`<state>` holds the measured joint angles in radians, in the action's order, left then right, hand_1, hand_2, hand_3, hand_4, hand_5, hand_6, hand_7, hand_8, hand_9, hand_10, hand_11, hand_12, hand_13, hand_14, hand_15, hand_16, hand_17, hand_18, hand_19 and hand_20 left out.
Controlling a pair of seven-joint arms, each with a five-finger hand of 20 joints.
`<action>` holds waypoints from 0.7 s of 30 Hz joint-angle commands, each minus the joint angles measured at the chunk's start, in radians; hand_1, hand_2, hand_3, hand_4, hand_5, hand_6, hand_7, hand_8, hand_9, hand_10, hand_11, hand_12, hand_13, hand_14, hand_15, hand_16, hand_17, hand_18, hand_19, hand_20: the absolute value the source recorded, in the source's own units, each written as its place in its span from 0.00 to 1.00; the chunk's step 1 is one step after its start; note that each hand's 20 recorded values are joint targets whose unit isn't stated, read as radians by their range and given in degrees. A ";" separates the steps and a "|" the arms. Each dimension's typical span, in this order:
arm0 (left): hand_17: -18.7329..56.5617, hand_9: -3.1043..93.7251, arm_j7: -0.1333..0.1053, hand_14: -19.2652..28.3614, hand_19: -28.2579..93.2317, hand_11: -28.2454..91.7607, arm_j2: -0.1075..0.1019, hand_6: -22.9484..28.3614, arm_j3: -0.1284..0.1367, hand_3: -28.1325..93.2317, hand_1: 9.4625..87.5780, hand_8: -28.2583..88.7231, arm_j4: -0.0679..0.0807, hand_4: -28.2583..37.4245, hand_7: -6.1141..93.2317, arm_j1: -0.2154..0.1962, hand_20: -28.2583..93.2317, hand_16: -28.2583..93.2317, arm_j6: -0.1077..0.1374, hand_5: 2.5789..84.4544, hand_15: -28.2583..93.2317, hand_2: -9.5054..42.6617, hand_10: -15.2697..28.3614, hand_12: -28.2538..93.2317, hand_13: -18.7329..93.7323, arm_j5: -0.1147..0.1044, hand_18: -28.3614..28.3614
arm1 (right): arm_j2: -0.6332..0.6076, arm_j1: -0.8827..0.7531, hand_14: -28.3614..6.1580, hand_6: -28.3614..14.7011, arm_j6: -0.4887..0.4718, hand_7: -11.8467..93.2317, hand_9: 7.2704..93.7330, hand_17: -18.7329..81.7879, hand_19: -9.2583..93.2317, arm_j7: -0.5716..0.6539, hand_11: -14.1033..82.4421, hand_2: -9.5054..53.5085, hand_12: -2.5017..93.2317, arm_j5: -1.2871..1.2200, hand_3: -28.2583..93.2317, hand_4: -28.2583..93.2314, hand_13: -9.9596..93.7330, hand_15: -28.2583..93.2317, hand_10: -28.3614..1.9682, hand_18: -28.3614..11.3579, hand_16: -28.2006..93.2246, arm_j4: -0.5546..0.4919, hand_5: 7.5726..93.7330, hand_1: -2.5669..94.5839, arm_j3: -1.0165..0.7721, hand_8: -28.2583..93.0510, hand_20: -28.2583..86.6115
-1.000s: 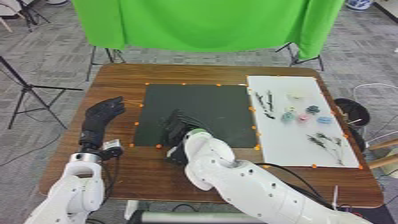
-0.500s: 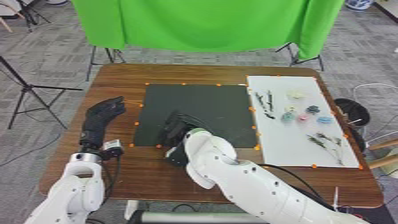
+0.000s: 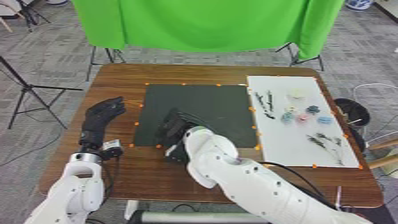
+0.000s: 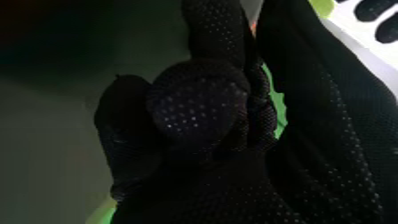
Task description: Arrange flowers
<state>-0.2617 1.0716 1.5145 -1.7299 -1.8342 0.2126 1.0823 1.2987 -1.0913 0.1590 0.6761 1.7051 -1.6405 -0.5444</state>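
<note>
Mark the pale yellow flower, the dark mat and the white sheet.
Pale yellow flower (image 3: pixel 297 93): head view, on its bloom.
Dark mat (image 3: pixel 200 96): head view, bare far part.
White sheet (image 3: pixel 286 149): head view, bare near part.

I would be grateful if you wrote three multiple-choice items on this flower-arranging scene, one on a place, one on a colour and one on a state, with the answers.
1. Where do the loose flower heads lie?
A. On the black sheet
B. On the floor
C. On the white sheet

2. What colour is the cloth beyond the table?
A. Green
B. Red
C. Yellow

3. How are the dark sprigs placed?
A. Standing upright in a vase
B. Lying flat
C. Piled on top of the flower heads

Answers:
1. C: the head view shows the flower heads on the white sheet, at the table's right side.
2. A: the cloth hanging past the table's far edge is bright green.
3. B: they lie along the white sheet's left side, apart from the flower heads.
</note>
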 commanded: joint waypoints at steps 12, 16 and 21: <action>0.36 0.53 -0.003 0.75 0.37 0.40 -0.036 0.50 0.168 0.81 0.21 0.17 -0.059 0.09 0.25 -0.112 0.42 0.23 0.039 0.58 0.45 0.03 0.65 0.32 0.51 -0.024 0.74 | -0.508 -0.227 0.73 0.53 -0.019 0.49 0.87 0.84 1.00 -0.120 0.40 0.00 0.26 0.135 0.75 0.19 0.99 0.61 0.43 0.47 0.53 -0.510 0.66 0.39 -0.587 0.16 0.59; 0.36 0.53 -0.003 0.75 0.36 0.40 -0.025 0.49 0.191 0.82 0.21 0.17 -0.067 0.08 0.25 -0.139 0.42 0.23 0.041 0.58 0.45 0.03 0.65 0.32 0.51 -0.026 0.74 | -0.577 -0.486 0.73 0.53 -0.008 0.43 0.82 0.82 1.00 -0.104 0.35 0.00 0.25 0.192 0.71 0.11 0.98 0.60 0.41 0.45 0.53 -0.600 0.67 0.36 -0.864 0.15 0.57; 0.36 0.53 0.002 0.75 0.36 0.40 -0.015 0.49 0.223 0.82 0.21 0.17 -0.089 0.08 0.25 -0.200 0.42 0.23 0.043 0.58 0.45 0.03 0.65 0.32 0.51 -0.025 0.74 | -0.591 -0.768 0.71 0.52 -0.025 0.29 0.79 0.81 1.00 -0.079 0.28 0.00 0.22 0.238 0.57 0.01 0.98 0.58 0.37 0.44 0.52 -0.663 0.68 0.37 -1.146 0.18 0.56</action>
<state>-0.2624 1.0457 1.7106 -1.7991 -1.9567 0.2424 1.0633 0.7603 -1.4663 0.1161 0.5607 1.9020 -2.2599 -1.3142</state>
